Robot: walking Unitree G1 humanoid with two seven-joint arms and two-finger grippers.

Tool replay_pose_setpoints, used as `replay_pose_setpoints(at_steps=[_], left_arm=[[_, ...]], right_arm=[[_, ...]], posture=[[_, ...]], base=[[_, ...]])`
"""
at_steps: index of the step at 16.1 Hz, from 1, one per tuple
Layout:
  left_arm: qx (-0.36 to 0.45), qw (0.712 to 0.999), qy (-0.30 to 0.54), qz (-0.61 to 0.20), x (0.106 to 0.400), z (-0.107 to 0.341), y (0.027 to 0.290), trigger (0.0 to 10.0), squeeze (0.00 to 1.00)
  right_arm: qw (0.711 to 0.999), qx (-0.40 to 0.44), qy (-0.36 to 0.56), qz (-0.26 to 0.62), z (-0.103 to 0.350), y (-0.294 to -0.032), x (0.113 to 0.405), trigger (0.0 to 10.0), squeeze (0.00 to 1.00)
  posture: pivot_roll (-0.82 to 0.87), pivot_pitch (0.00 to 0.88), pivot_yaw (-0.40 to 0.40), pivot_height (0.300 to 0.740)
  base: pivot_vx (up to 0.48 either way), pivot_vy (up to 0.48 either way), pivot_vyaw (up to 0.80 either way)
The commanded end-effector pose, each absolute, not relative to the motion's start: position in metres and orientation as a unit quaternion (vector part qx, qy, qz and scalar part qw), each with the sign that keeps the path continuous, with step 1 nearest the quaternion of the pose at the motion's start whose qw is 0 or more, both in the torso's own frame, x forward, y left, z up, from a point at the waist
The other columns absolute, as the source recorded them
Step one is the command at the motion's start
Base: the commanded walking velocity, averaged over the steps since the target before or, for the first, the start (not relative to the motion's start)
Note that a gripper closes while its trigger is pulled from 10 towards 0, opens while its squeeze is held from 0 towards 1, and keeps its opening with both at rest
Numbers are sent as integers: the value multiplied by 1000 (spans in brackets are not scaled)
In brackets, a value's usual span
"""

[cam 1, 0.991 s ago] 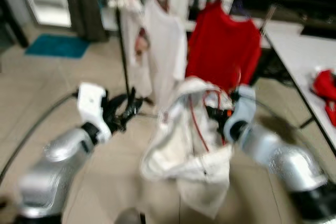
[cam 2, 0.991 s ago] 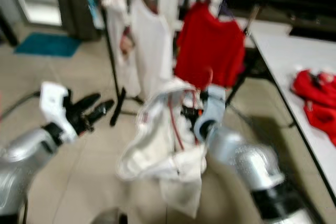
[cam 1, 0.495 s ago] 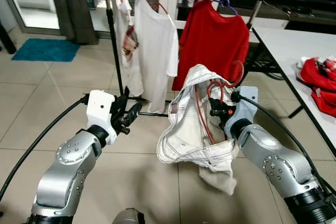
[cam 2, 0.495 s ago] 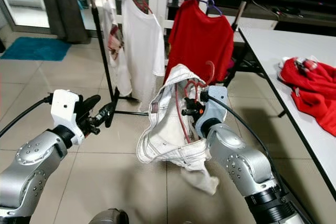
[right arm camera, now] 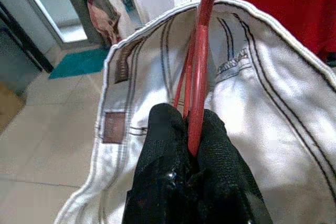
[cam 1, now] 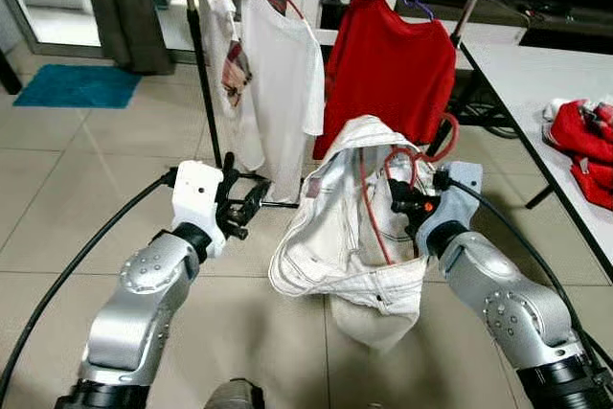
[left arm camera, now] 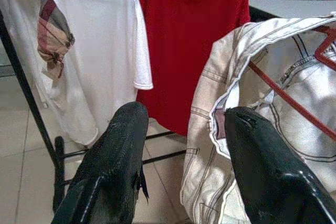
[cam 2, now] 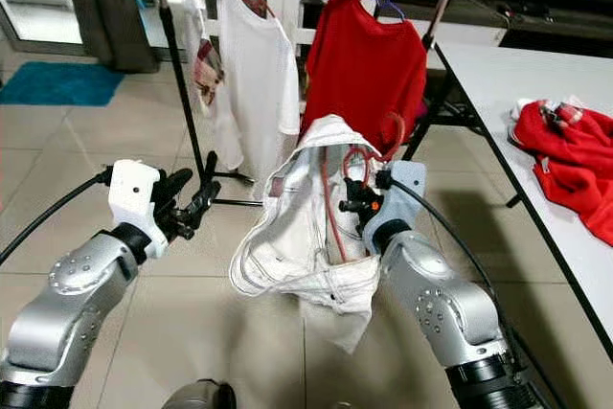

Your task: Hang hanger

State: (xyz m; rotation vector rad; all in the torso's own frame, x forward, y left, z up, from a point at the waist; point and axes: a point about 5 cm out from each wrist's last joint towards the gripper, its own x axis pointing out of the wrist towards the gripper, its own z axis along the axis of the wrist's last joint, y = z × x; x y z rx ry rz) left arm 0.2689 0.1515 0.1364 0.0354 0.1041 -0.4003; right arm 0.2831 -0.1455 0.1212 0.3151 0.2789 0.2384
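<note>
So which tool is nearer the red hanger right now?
Right. The right tool is shut on the red hanger; the left tool hangs open beside the white garment, apart from it.

end effector (right arm camera: 190, 148) pinching red hanger (right arm camera: 199, 72), seemingly white jeans (right arm camera: 273, 124)

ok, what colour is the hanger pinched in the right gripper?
Red; the thin plastic hanger shows best in the right wrist view.

No text, brand, number or sign can be read here. The white denim garment (right arm camera: 273, 129) carries a brown patch (right arm camera: 113, 127) and a small printed tag (right arm camera: 230, 64) near its waistband, but the lettering on both is too blurred to make out.
</note>
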Motion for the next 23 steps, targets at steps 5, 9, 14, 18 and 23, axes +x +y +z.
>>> replay_pose_setpoints(at_steps=[5, 9, 14, 18, 23], left_arm=[[-20, 923, 45, -382, 257, 145, 126, 10000, 1000], [-18, 817, 89, -570, 251, 143, 94, 10000, 1000], [66, 771, 117, -622, 266, 126, 90, 10000, 0], [66, 760, 99, -639, 277, 134, 94, 4980, 0], [55, 746, 98, -656, 277, 121, 79, 4000, 0]], right_arm=[[971, 152, 82, 164, 150, -137, 292, 10000, 0], [963, 147, 67, 214, 171, -120, 309, 10000, 0], [948, 155, 58, 271, 189, -109, 309, 10000, 0], [944, 161, 57, 283, 195, -109, 308, 10000, 0], [940, 175, 58, 288, 198, -109, 308, 10000, 0]], posture=[[34, 52, -69, 740], [26, 51, -84, 740], [-4, 53, -89, 740], [-12, 52, -84, 740], [-12, 56, -88, 740]], base=[[0, 0, 0], [0, 0, 0], [0, 0, 0], [0, 0, 0], [0, 0, 0]])
